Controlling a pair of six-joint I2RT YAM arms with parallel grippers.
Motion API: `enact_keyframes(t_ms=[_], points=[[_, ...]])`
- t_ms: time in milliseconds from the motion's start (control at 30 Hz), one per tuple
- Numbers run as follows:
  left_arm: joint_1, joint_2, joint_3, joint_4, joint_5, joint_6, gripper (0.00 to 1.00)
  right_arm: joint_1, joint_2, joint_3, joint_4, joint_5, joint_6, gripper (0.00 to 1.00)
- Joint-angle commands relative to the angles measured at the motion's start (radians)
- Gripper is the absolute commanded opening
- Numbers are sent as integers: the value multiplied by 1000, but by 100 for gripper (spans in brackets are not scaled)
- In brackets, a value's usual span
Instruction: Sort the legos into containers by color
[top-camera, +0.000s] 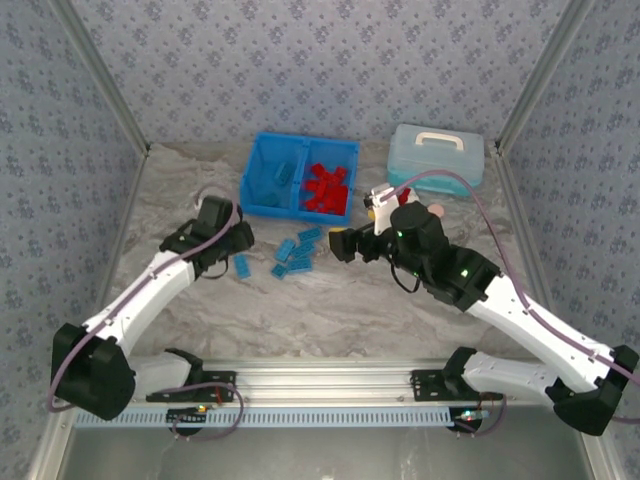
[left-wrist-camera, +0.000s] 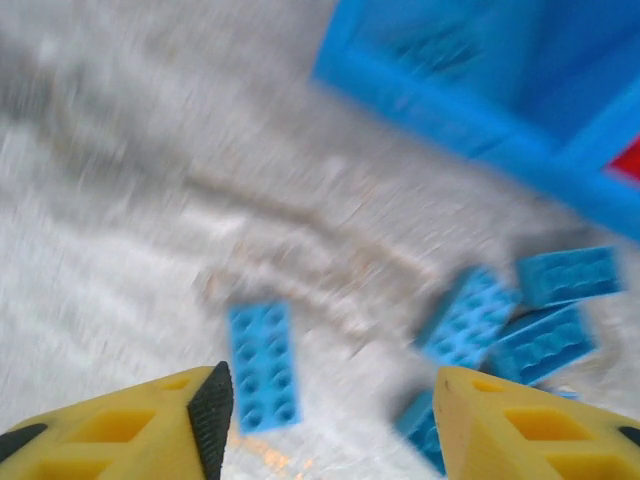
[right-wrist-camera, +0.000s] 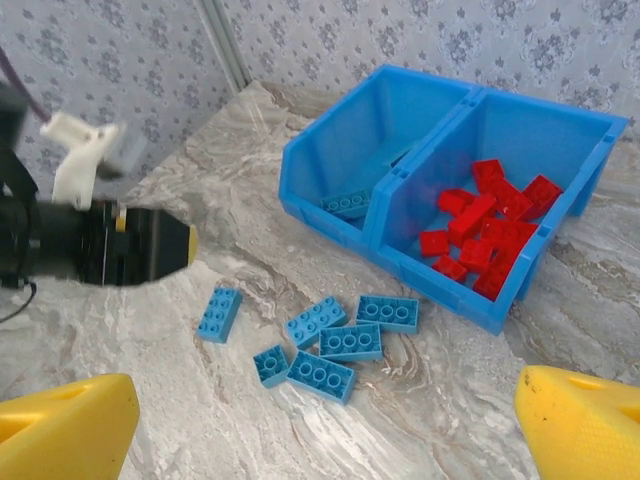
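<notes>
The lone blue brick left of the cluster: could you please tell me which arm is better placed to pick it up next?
Left, probably. The left gripper hangs open almost over the lone blue brick, which lies just ahead of it. The right gripper, also open, sits beyond the cluster.

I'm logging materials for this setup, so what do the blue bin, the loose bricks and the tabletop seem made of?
Blue bin: probably moulded hard plastic, smooth walls with slight sheen. Loose bricks: plastic too, uniform light blue, crisp studs. Tabletop: grey-veined marble look; stone or printed laminate, unclear.
</notes>
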Motion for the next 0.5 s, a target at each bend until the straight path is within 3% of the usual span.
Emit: enact_keyframes(t_ms=[0,467], points=[[-3,3,-83,27,-15,-133,60,-6,37,38,-18,18,19,99],[-5,267,-53,131,-7,-72,62,-11,50,46,-48,35,41,99]])
